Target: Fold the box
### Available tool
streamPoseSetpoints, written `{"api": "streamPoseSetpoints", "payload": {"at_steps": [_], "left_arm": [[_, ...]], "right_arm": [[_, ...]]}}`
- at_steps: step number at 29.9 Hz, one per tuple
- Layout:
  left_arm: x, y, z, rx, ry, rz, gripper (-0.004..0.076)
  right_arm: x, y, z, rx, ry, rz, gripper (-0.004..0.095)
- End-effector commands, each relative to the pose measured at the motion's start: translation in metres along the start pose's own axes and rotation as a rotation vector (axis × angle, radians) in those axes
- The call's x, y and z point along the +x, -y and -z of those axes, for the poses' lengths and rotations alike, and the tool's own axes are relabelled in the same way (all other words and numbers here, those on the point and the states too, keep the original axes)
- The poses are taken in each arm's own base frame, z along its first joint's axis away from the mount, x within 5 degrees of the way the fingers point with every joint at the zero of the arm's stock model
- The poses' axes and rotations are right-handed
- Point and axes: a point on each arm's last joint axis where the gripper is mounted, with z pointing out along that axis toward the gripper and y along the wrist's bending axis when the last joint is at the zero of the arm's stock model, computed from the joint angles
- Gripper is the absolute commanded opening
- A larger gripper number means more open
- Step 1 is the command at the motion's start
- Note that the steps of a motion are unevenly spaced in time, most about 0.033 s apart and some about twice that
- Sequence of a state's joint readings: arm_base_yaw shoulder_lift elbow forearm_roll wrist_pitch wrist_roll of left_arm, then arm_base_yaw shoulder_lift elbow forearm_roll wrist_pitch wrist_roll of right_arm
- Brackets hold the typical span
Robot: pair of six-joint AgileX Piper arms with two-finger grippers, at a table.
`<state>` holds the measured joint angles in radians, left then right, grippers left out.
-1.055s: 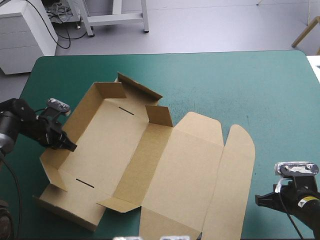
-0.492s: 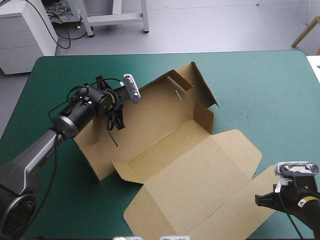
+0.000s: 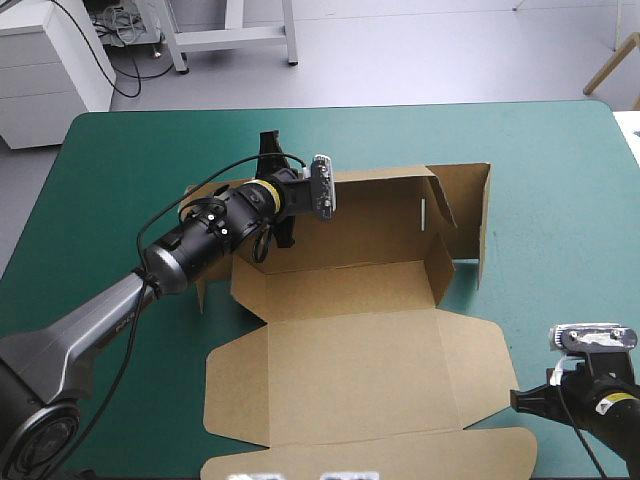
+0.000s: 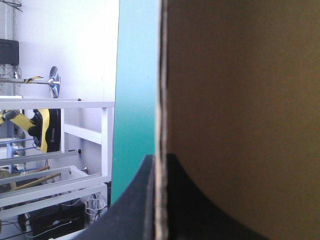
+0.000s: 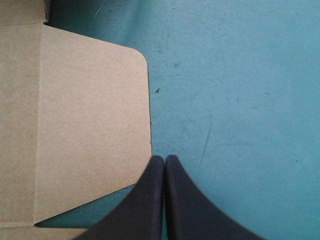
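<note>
The brown box lies mid-table as an open tray. Its walls are raised on the far side and its lid is spread flat toward the near edge. My left gripper reaches over the tray's left end, shut on a raised wall. In the left wrist view, the board's edge runs straight between the black fingers of the left gripper, and brown board fills one side. My right gripper rests low at the near right, shut on nothing. The right gripper's tips sit beside the lid's rounded flap.
Teal-green cover shows to the right of the box and along the far edge. The table's right edge is near my right arm. In the right wrist view, bare cover lies ahead of the gripper.
My left arm swung from the table's left side to the middle, still gripping the box wall. The box turned and shifted right, its walls rising. The right arm stayed still.
</note>
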<state>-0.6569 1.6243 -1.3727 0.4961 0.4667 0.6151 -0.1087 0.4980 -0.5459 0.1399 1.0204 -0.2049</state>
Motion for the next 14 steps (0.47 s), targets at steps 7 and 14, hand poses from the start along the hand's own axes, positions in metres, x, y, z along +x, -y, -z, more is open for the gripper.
{"api": "streamPoseSetpoints", "payload": {"at_steps": [7,14], "left_arm": [[-0.044,-0.004,0.033,-0.118,0.120,-0.155,-0.0010],[-0.055,0.017,0.034,-0.192,0.070,-0.177,-0.0010]], "right_arm": [[-0.010,0.001,0.005,0.008,0.068,-0.003,-0.0019],[-0.010,0.001,0.005,0.008,0.068,0.005,-0.0019]]}}
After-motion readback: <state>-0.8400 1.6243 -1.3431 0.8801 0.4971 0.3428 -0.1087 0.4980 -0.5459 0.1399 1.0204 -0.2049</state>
